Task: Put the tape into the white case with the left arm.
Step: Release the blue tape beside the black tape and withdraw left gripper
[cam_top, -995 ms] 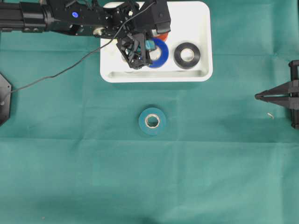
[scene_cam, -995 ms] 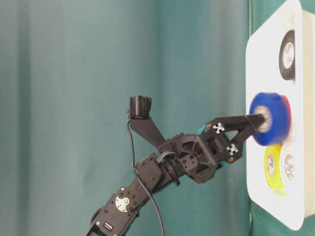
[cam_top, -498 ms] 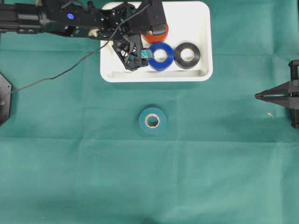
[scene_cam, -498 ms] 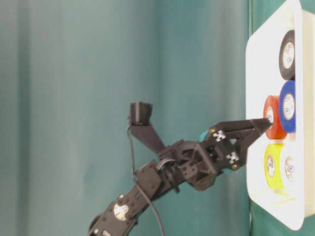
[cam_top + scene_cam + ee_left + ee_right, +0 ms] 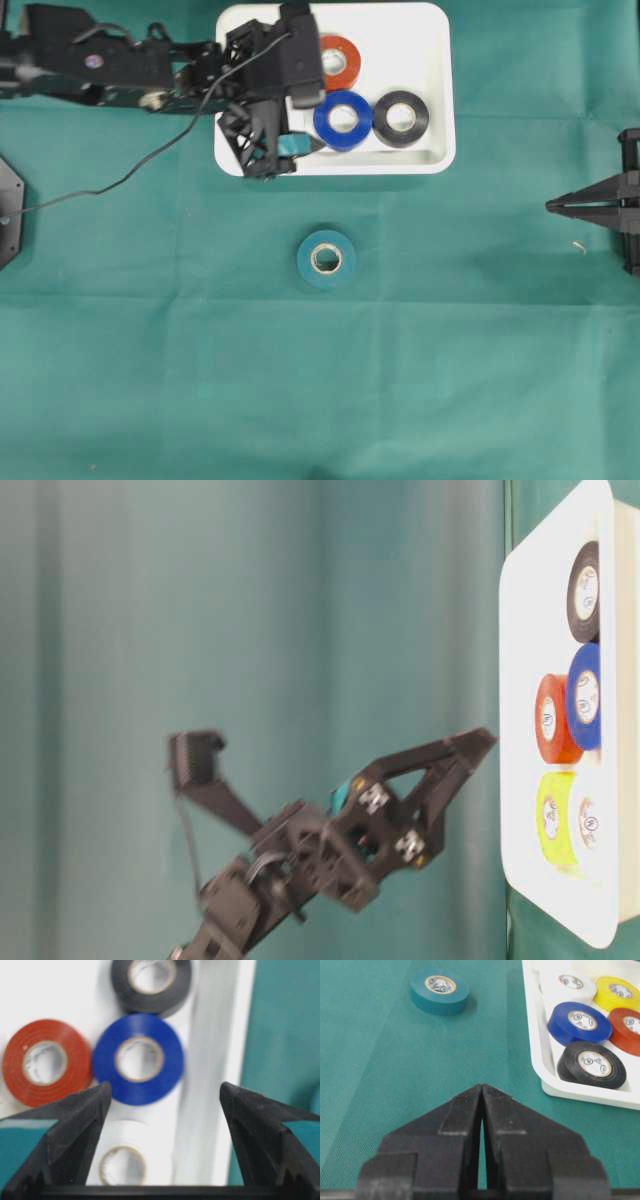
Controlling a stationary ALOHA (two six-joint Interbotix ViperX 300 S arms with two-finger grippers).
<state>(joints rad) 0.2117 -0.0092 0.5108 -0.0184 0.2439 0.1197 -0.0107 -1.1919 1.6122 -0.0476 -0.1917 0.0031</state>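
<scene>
Left pincer (image 5: 162, 1110) released: both black fingers, teal-banded, stand wide apart with nothing between them. In the left wrist view the gap frames the near wall of the white case (image 5: 215, 1060) and the rolls beyond it. In the overhead view the left pincer (image 5: 268, 150) sits over the case's lower-left corner; the table-level view shows it clear of the case and blurred.

Inside the white case (image 5: 432, 60), flat on the floor:
- blue tape (image 5: 343, 120), about mid-case, touching or nearly touching the black tape (image 5: 401, 118) to its right
- red tape (image 5: 338, 62) above the blue one, partly hidden by the arm
- white tape (image 5: 568, 982) and yellow tape (image 5: 619, 987), seen in the right wrist view (in the overhead view the arm covers them)

Outside the case: teal tape (image 5: 326, 259) lies flat on the green tabletop (image 5: 480, 360), below the case's lower wall and well apart from it, with no pincer near it.

Right pincer (image 5: 552, 207) clenched, fingers pressed together to a point, empty, at the right edge of the overhead view and well apart from case and teal tape.

A black cable (image 5: 130, 170) trails from the left arm across the cloth to the left edge.
</scene>
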